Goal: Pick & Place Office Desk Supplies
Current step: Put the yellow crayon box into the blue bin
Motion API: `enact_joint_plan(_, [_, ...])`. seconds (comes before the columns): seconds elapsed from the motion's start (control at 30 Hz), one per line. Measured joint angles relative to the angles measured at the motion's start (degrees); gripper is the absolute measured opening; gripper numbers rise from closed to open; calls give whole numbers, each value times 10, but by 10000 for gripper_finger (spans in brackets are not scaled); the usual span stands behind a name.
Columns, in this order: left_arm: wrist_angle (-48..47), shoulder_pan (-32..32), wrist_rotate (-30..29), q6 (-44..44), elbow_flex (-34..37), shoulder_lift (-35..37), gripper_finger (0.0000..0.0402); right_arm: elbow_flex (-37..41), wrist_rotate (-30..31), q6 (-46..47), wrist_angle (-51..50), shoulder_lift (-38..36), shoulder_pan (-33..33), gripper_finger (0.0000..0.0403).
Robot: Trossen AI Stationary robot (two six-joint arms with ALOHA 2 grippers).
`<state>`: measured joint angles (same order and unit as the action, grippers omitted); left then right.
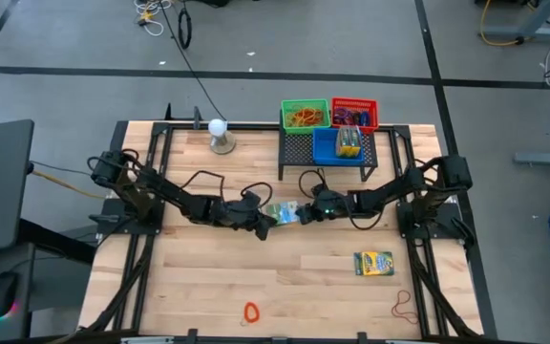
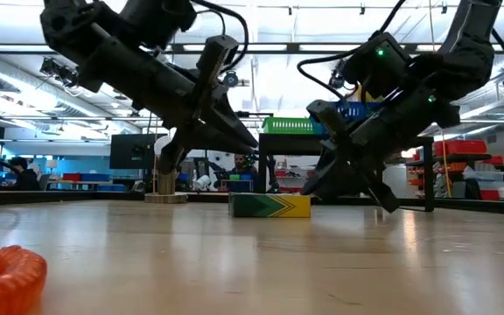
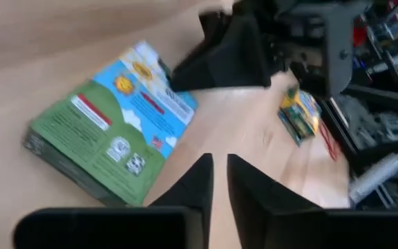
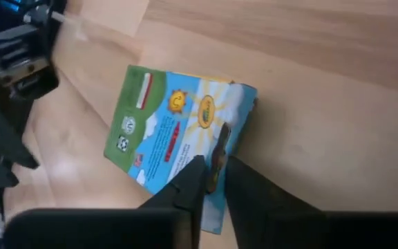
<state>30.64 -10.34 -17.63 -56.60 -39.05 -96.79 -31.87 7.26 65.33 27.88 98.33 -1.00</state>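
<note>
A flat green and blue crayon box [image 1: 281, 212] lies on the wooden table's middle, between my two grippers. My right gripper [image 4: 213, 173] comes in from the table's right and is closing on the box's blue end. My left gripper [image 3: 218, 173] stands just beside the box's [image 3: 109, 131] green end, fingers a narrow gap apart, nothing between them. A second crayon box [image 1: 373, 263] lies flat toward the near right. An orange loop [image 1: 250, 311] and a thin rubber band [image 1: 404, 304] lie near the front edge. My right gripper is closing on the edge of the box's blue end [image 4: 220, 142] with its two fingers. The fingers [image 4: 188, 183] slant down at it from the table's right. In the low view the box [image 2: 269, 205] lies flat on the table.
At the back stands a black mesh rack [image 1: 299, 158] with a blue bin [image 1: 347, 143], behind it a green bin [image 1: 306, 115] and a red bin [image 1: 354, 113]. A white ball on a round stand [image 1: 220, 134] sits at the far left. Bare wood lies at the near left.
</note>
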Motion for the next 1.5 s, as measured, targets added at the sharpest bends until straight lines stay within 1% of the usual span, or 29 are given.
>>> enact_joint_plan(0.17, [-7, 29, 86, 2, 0, 0, 84, -6, -2, -48, 1, -2, 0, 15])
enact_joint_plan(0.23, [-6, 36, 108, 16, 0, 1, 98, -6, -3, -69, 3, -2, 0, 8])
enact_joint_plan(0.33, [-5, 41, 121, 31, 0, 5, 116, -6, -7, -125, 7, -10, -1, 12])
enact_joint_plan(0.47, [-3, 52, 159, 38, -1, 9, 139, -6, -2, -249, 1, -46, -8, 7])
enact_joint_plan(0.57, [-5, 60, 191, 39, 0, 9, 161, -6, -1, -352, -24, -85, -12, 4])
enact_joint_plan(0.67, [-6, 64, 210, 51, 0, 9, 190, -6, 1, -453, -59, -128, -19, 5])
enact_joint_plan(0.77, [-6, 64, 224, 77, -7, 9, 223, -5, 17, -543, -99, -167, -26, 5])
enact_joint_plan(0.9, [-12, 63, 227, 109, -16, 9, 265, -5, 26, -654, -145, -213, -35, 5])
enact_joint_plan(0.97, [-12, 63, 226, 130, -20, 12, 279, -6, 33, -698, -178, -230, -41, 5])
enact_joint_plan(1.03, [-12, 63, 211, 158, -27, 14, 288, -16, 35, -738, -227, -240, -48, 5])
enact_joint_plan(1.13, [-34, 63, 178, 204, -36, 14, 293, -36, 33, -799, -290, -243, -59, 5])
enact_joint_plan(1.2, [-43, 63, 167, 238, -44, 14, 293, -49, 33, -835, -318, -243, -64, 5])
enact_joint_plan(1.33, [-75, 63, 160, 298, -60, 14, 293, -73, 33, -896, -348, -242, -69, 5])
enact_joint_plan(1.43, [-71, 63, 158, 323, -74, 9, 293, -90, 33, -931, -357, -242, -69, 5])
enact_joint_plan(1.5, [-72, 62, 144, 331, -79, 3, 293, -98, 33, -945, -365, -242, -69, 5])
